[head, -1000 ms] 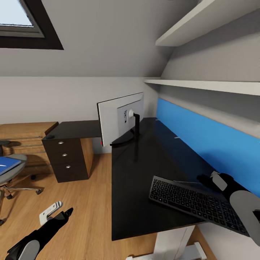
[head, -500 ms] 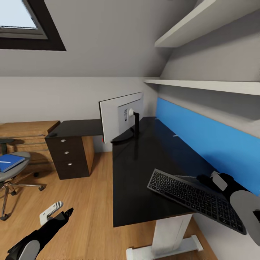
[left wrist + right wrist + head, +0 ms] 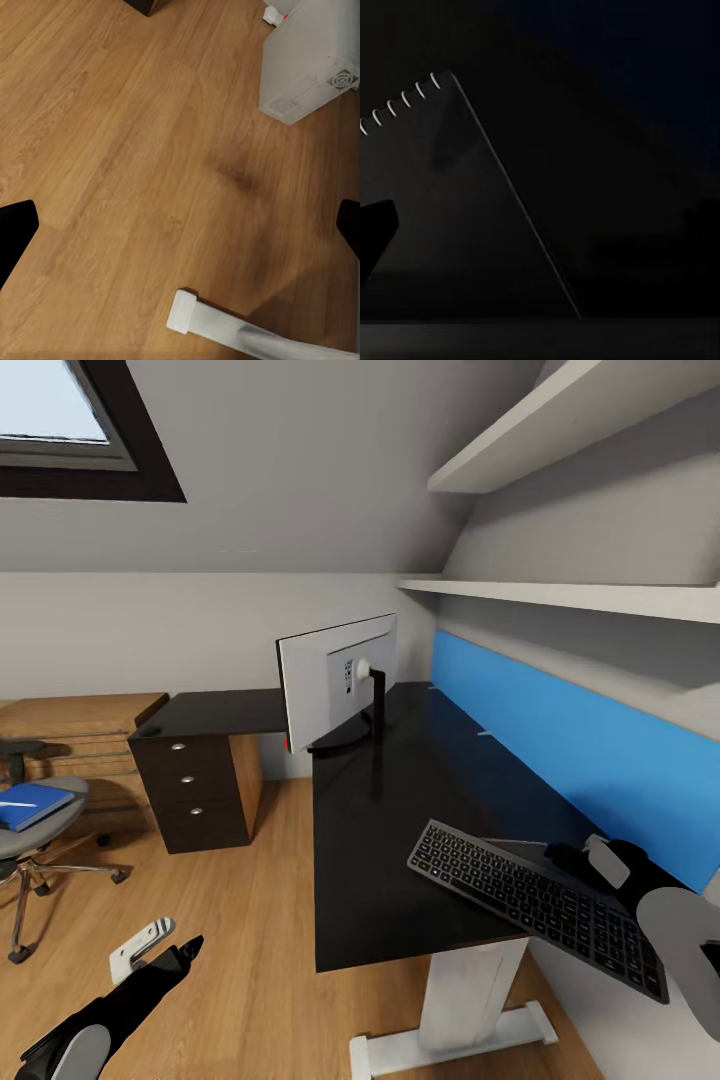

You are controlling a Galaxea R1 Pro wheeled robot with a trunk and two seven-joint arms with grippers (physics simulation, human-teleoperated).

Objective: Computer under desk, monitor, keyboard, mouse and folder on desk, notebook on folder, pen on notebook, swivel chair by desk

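Far left, the swivel chair (image 3: 30,838) is cut off by the frame edge, blue folder (image 3: 30,805) lying on its seat. Left gripper (image 3: 160,948) hangs over the wood floor (image 3: 250,920), fingers spread, holding nothing. Monitor (image 3: 335,680) shows its white back; the label there is too small to read. Keyboard (image 3: 535,905) lies on the desk (image 3: 390,840), its near end overhanging the edge. The right gripper (image 3: 590,860) sits just behind it; can't tell its opening.

The black L-shaped desk (image 3: 370,860) carries the monitor (image 3: 337,682) on its round foot, far ahead of the right pincer (image 3: 565,855). The keyboard (image 3: 535,905) lies just beside that pincer, overhanging the desk's near edge. The wood floor (image 3: 250,920) beneath the left pincer (image 3: 160,945) bears the desk's white leg (image 3: 465,1000).
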